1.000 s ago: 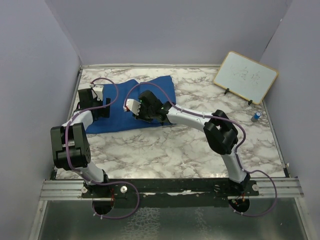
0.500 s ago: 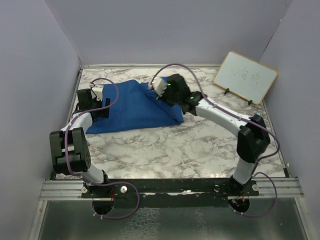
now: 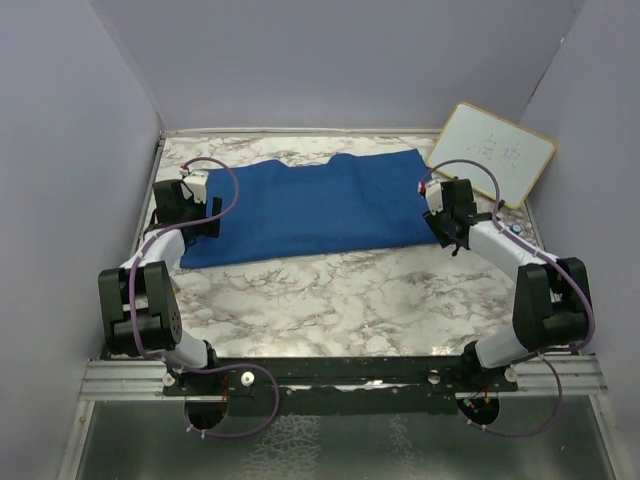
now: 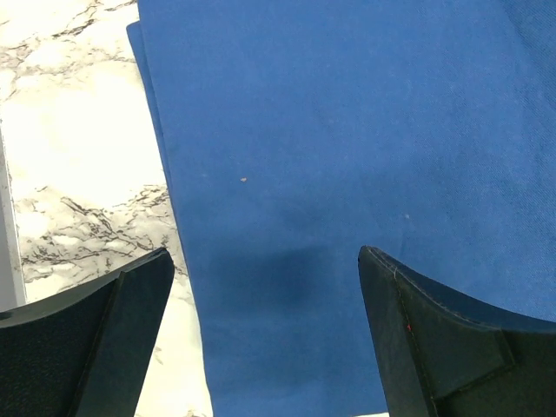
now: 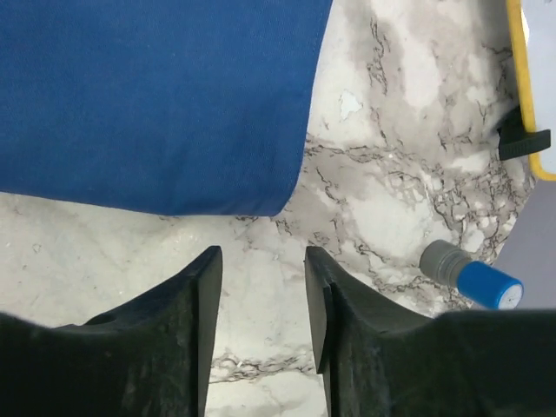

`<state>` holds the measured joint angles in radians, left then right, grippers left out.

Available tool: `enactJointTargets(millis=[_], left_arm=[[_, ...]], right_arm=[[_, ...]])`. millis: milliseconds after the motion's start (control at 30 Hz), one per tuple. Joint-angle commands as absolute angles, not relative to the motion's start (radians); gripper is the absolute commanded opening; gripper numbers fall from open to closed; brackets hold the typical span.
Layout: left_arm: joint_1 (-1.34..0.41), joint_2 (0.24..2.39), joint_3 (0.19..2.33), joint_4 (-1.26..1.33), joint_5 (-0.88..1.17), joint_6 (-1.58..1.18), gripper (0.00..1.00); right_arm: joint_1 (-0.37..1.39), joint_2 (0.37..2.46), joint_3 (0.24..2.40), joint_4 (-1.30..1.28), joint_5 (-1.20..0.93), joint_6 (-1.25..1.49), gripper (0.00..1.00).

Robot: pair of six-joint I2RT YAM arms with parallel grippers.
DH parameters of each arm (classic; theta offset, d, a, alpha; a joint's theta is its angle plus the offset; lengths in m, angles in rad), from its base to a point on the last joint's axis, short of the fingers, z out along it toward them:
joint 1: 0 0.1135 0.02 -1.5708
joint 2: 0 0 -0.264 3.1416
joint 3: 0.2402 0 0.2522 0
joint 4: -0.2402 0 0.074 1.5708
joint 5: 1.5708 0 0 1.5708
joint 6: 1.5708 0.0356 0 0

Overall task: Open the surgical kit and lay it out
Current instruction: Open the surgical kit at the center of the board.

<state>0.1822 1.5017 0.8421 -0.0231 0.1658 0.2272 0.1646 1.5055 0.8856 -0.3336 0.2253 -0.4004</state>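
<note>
The surgical kit shows as a large royal-blue cloth [image 3: 310, 205] spread flat across the back of the marble table; nothing else of the kit is in view. My left gripper [image 3: 208, 215] hovers over the cloth's left edge [image 4: 174, 217], its jaws wide open and empty [image 4: 265, 261]. My right gripper [image 3: 452, 240] sits just off the cloth's near right corner [image 5: 282, 204], over bare marble. Its jaws [image 5: 262, 256] stand partly apart with nothing between them, and they do not touch the cloth.
A wood-framed whiteboard [image 3: 490, 153] leans at the back right, and its edge [image 5: 521, 87] shows in the right wrist view. A blue-capped marker [image 3: 513, 230] [image 5: 473, 276] lies just right of my right gripper. Grey walls enclose the table on three sides.
My right gripper pulled the cloth's folded flap from the middle out to the right, spreading it flat, then let go of it. The left arm stayed put.
</note>
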Motion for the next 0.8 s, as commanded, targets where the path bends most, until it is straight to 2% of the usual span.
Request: enactJointTargets(millis=[0, 367, 767], left_arm=[[0.185, 1.511, 0.839, 0.011, 0.206, 0.229, 0.9], [0.179, 1.549, 0.858, 0.015, 0.24, 0.228, 0.9], [0.17, 1.621, 0.927, 0.029, 0.277, 0.183, 0.9]], right_arm=[[0.175, 1.517, 0.968, -0.342, 0.209, -0.387, 0.46], [0.175, 1.687, 1.174, -0.415, -0.047, -0.347, 0.46], [0.175, 1.827, 1.23, -0.45, -0.122, -0.327, 0.44]])
